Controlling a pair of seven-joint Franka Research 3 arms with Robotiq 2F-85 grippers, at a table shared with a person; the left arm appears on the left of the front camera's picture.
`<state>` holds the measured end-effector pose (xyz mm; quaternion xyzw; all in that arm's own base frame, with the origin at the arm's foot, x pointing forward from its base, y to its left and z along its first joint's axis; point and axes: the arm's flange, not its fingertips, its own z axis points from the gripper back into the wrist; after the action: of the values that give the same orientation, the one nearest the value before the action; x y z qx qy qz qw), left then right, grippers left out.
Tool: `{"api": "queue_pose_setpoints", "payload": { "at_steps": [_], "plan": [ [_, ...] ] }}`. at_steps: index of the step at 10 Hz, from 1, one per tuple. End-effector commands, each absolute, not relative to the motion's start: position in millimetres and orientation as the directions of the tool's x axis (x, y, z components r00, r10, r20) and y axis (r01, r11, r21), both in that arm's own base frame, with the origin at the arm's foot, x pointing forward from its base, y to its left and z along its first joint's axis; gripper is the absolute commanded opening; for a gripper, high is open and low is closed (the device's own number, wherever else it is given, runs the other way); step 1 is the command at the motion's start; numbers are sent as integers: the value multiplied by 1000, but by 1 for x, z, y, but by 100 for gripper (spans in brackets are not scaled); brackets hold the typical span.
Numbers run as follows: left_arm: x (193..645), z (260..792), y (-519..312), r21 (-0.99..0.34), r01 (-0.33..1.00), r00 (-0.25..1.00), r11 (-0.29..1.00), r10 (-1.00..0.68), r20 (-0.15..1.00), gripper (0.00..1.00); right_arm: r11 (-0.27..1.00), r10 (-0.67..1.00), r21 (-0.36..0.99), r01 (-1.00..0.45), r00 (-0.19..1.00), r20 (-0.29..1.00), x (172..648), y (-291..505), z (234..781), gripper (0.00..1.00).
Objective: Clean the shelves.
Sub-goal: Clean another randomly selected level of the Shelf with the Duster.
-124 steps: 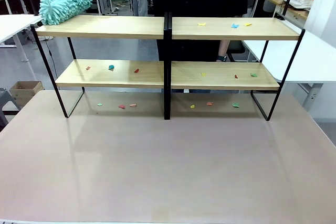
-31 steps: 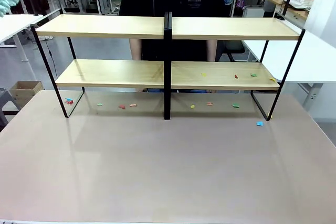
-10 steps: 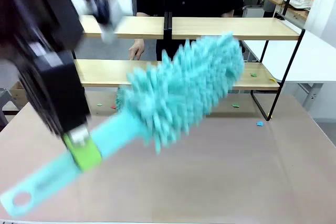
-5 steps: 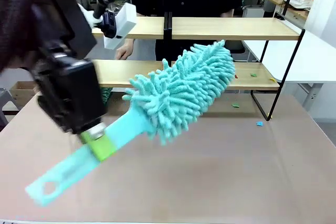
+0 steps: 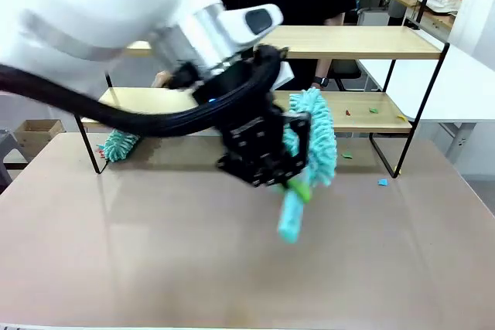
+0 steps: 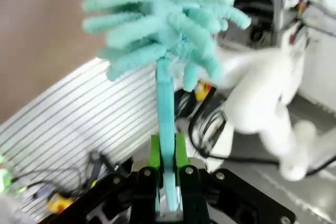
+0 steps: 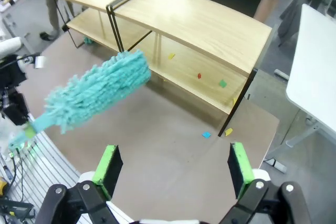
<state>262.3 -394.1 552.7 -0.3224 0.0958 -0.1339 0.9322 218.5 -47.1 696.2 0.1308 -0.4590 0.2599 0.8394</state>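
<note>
Duster (image 5: 317,141) clamped tight in my left hand (image 5: 298,189), right hand (image 7: 174,167) spread wide, shelves (image 5: 348,42) along the tabletop's (image 5: 155,268) far side, and a careless swing could snag the black frame (image 5: 430,90).

Shelves (image 5: 348,42): two-tier, light wood boards, black frame, standing upright

Robotics lab: rows of white worktables (image 5: 473,86)
</note>
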Motion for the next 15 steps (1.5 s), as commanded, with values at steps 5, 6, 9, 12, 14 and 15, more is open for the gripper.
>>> {"api": "queue_pose_setpoints", "payload": {
  "at_steps": [5, 6, 9, 12, 14, 15],
  "plan": [
    [367, 529, -476, -529, 117, 993, 841, -115, 36, 12, 828, 315, -18, -560, 440, 841, 219, -47, 697, 100],
    [379, 525, -478, -495, 132, 991, 858, -122, 54, 12, 828, 315, -18, -560, 440, 841, 219, -47, 697, 100],
    [409, 516, -478, -370, 79, 997, 926, -78, 17, 12, 828, 315, -18, -560, 440, 841, 219, -47, 697, 100],
    [431, 509, -484, -331, 29, 998, 943, -47, -45, 12, 828, 315, -18, -560, 440, 841, 219, -47, 697, 100],
    [441, 501, -490, -364, 61, 989, 929, -104, -101, 12, 828, 315, -18, -560, 440, 841, 219, -47, 697, 100],
    [443, 500, -496, -403, 92, 983, 911, -148, -110, 12, 828, 315, -18, -560, 440, 841, 219, -47, 697, 100]
  ]
}}
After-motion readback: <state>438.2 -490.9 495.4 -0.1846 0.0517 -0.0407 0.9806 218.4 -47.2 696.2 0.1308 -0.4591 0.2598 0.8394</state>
